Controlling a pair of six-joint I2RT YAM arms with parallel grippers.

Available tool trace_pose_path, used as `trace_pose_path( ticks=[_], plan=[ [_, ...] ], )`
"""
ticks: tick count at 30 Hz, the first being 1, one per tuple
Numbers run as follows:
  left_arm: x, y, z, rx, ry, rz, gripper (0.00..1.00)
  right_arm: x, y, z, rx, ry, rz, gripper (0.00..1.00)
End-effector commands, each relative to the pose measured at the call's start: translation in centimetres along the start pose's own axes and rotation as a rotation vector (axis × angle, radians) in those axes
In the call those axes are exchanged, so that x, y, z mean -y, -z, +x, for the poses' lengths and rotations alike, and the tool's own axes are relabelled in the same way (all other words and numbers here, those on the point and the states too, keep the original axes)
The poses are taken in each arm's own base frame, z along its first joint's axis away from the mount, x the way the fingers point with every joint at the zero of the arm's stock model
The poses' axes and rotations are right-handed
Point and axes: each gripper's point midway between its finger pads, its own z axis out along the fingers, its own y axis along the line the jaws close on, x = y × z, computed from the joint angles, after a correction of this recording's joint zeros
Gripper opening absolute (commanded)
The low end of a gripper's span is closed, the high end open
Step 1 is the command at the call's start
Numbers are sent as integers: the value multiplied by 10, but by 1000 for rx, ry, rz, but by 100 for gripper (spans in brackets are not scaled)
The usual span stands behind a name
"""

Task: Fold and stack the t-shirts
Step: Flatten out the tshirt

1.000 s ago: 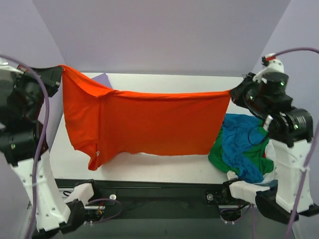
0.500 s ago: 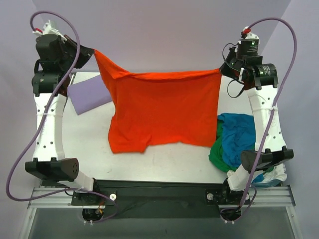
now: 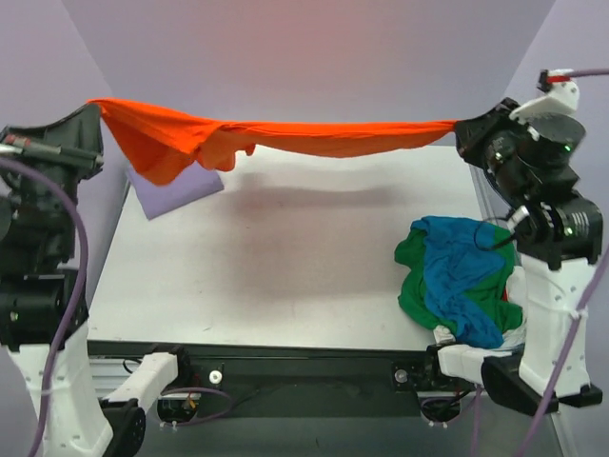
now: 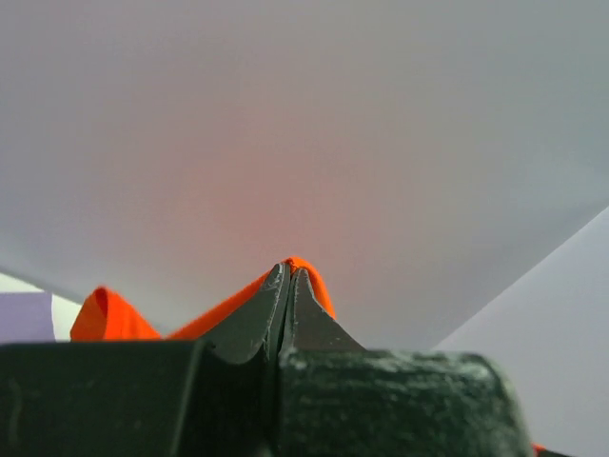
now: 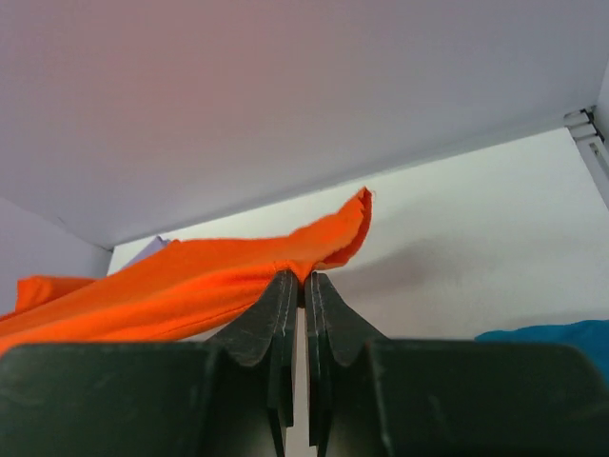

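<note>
From my station, the white table (image 3: pixel 285 276) fills most of the overhead view, with both arms raised at its left and right sides.

The orange-red t-shirt (image 3: pixel 314 138) is the biggest thing in play. It hangs in the air above the table's far edge, pulled out into a long, nearly level band that runs from one side to the other. Its left part sags in loose folds, while the right part is drawn thin and taut. No part of it that I can see touches the table.

Next in size is the heap at the table's right edge, toward the near corner. The blue t-shirt (image 3: pixel 461 271) lies crumpled on top, and the green t-shirt (image 3: pixel 411 286) spreads out under it on the left side. The right arm's column stands right against this heap.

The lavender t-shirt (image 3: pixel 176 190) lies flat at the far left corner, partly under the sagging orange cloth.

The left fingers (image 4: pixel 288 281) are clenched on one end of the orange-red t-shirt; on the wrist camera a fold of it pokes up between the tips. The right fingers (image 5: pixel 296 286) are pinched tight on the opposite end, with the hem curling up just past them.
</note>
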Motion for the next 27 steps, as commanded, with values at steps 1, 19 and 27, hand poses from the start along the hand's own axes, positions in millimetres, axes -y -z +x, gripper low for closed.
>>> trace_pose_path(
  ticks=[1, 19, 27],
  plan=[
    [13, 27, -49, 213, 8, 23, 0, -15, 45, -43, 188, -48, -95, 0],
    [-63, -99, 93, -172, -81, -20, 0, 8, -48, 47, -48, -41, -8, 0],
    [-225, -155, 324, -649, -146, -290, 52, 90, -197, 207, -402, 68, 239, 13]
  ],
)
